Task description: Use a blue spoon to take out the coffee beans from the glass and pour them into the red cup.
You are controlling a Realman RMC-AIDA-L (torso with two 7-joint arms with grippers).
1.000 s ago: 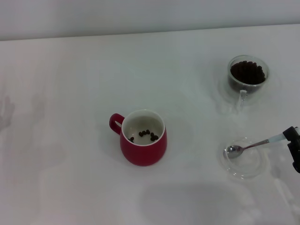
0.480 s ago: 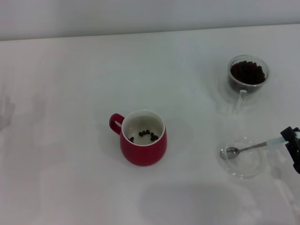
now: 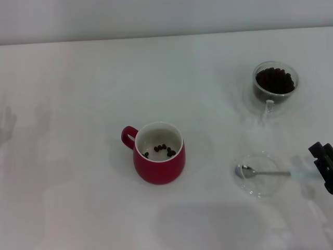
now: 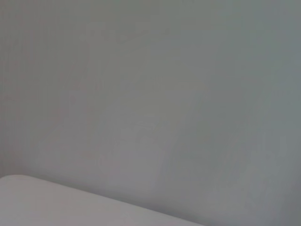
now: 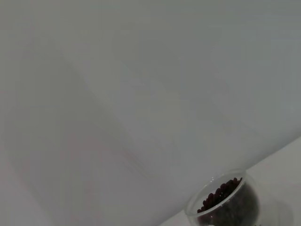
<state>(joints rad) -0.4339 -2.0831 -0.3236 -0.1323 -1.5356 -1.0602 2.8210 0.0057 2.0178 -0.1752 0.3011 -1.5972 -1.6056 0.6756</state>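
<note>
Red against the white table (image 3: 78, 94), the red cup (image 3: 158, 160) sits near the middle of my head view, its loop handle pointing toward the robot's left. On its white inside I count a few loose coffee beans (image 3: 162, 150) scattered across the bottom.

Far back on the right stands the glass (image 3: 275, 83), its clear handle turned toward me, filled with a dark heap of beans. The right wrist view catches the same glass (image 5: 225, 201) at the lower edge, beans reaching near the rim.

Nearer to me on the right lies a flat clear saucer (image 3: 258, 174). The blue spoon (image 3: 263, 172) lies across it, its silver bowl toward the red cup and over the saucer's left part; its neck runs right, and the pale handle fades against the table beyond the saucer's rim.

The right gripper (image 3: 323, 165) shows only as a dark shape at the right edge, just beside the handle end. Its fingers are partly apart, but I cannot tell whether they touch the spoon.

The left wrist view shows only a blank grey surface and a pale corner.
</note>
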